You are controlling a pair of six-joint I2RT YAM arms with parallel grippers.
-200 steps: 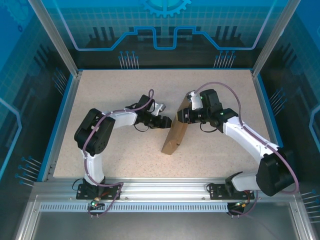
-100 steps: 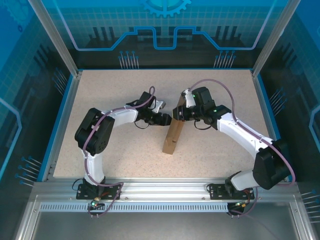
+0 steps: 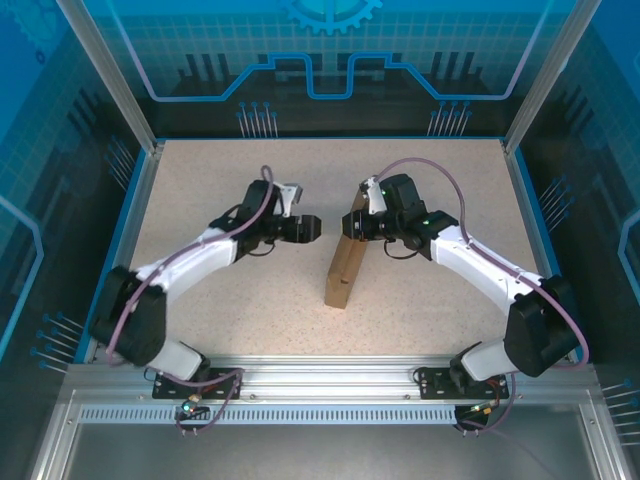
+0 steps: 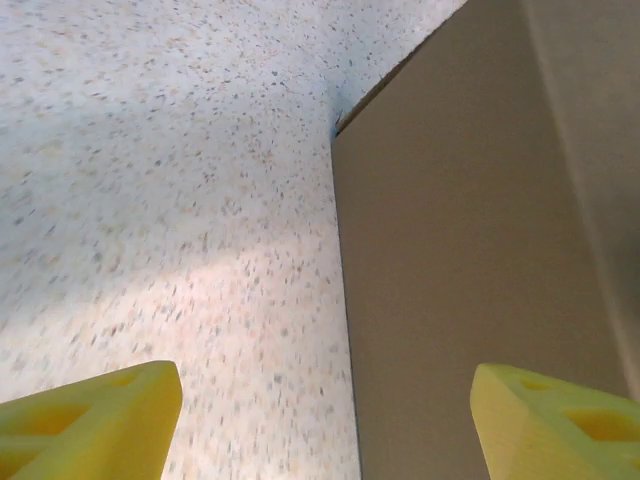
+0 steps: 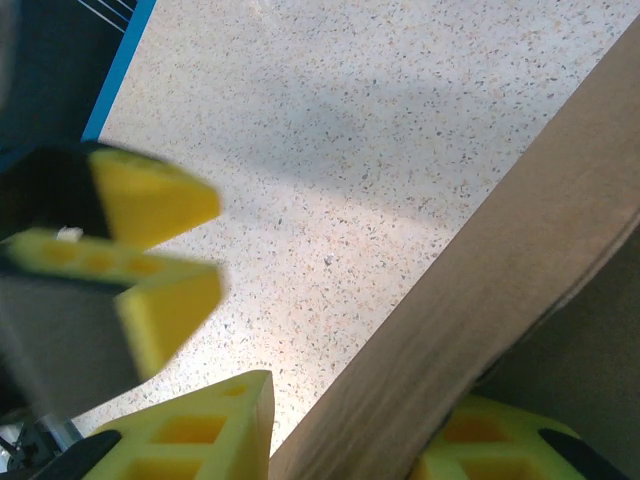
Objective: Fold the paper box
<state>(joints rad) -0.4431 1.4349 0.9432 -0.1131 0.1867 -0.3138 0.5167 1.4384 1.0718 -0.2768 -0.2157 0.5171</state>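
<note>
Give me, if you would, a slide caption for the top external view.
Right pincer grips the far end of the paper box, held on edge; open left pincer hovers beside it.

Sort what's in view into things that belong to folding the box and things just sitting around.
Part of the job:
plain brown cardboard paper box, held on edge
right gripper, clamped on its far end
left gripper, open beside it

Just there:
beige speckled table
blue patterned enclosure walls

brown paper box, speckled beige table
</note>
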